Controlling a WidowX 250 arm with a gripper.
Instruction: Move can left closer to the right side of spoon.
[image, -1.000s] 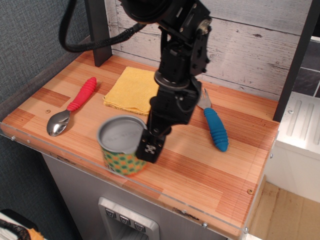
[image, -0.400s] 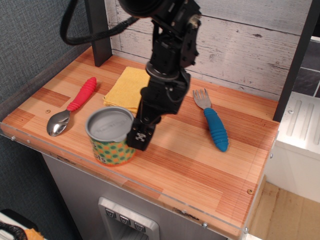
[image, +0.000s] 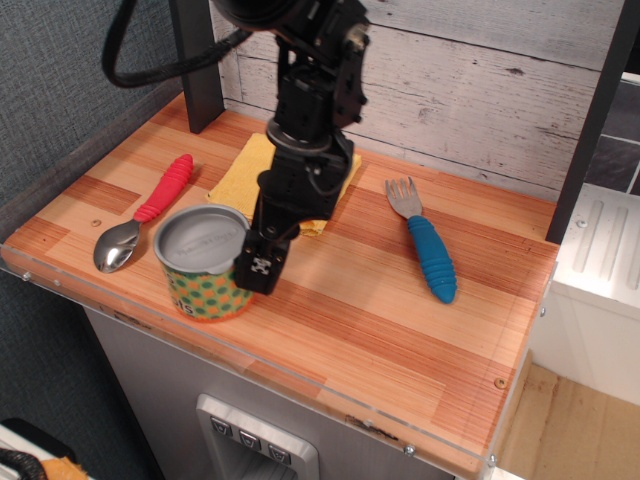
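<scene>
The can (image: 204, 262), a short tin with a grey lid and an orange label with green dots, stands near the table's front edge, just right of the spoon's bowl. The spoon (image: 144, 212) lies at the left, red ribbed handle pointing away, shiny bowl toward the front. My gripper (image: 250, 260) reaches down from above and is against the outside of the can's right side.
A yellow cloth (image: 258, 170) lies behind the can, partly under the arm. A blue-handled fork (image: 424, 243) lies to the right. A dark post (image: 196, 60) stands at the back left. A clear lip runs along the table's front edge (image: 300, 385).
My gripper has pushed the can to the left, from the front middle of the table to a spot right beside the spoon's bowl. Spoon, cloth and fork have not moved.
</scene>
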